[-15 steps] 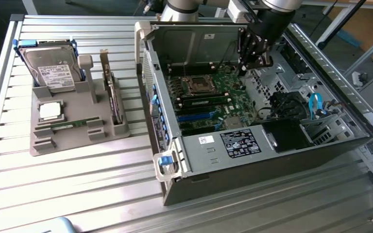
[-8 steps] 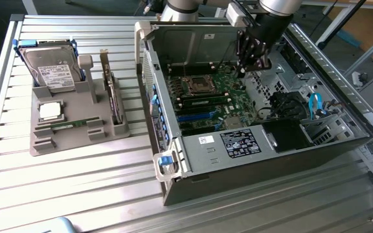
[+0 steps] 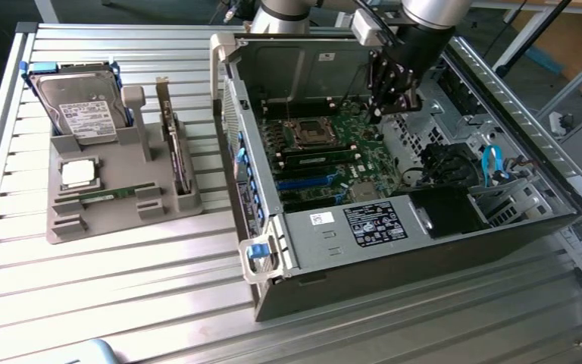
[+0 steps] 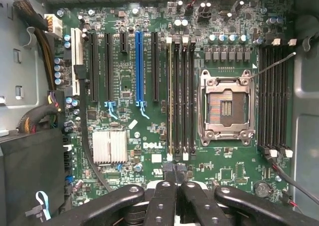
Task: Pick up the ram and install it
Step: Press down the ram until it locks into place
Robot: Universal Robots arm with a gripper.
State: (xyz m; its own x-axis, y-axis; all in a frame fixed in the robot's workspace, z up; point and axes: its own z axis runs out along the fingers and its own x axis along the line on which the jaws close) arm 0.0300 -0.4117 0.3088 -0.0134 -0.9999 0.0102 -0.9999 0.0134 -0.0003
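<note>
A thin green ram stick [image 3: 102,196] lies in the front part of the grey holder [image 3: 69,227] on the exterior view's left. A similar stick [image 4: 169,96] stands seated in one slot of the green motherboard [image 4: 124,61], seen edge-on beside three empty black slots; it also appears as a stick [image 3: 320,160] in the exterior view. My gripper [image 3: 377,114] hangs inside the open computer case [image 3: 372,250] above the board, far from the holder. In the wrist view the gripper [image 4: 174,178] is shut with nothing between its fingers, near the end of the seated stick.
The holder also carries a hard drive [image 3: 81,106], a square silver processor [image 3: 79,173] and an upright expansion card [image 3: 175,144]. An open processor socket [image 4: 227,106] sits beside the slots. Case walls, a drive cage [image 3: 301,72] and cables [image 3: 493,163] surround the board.
</note>
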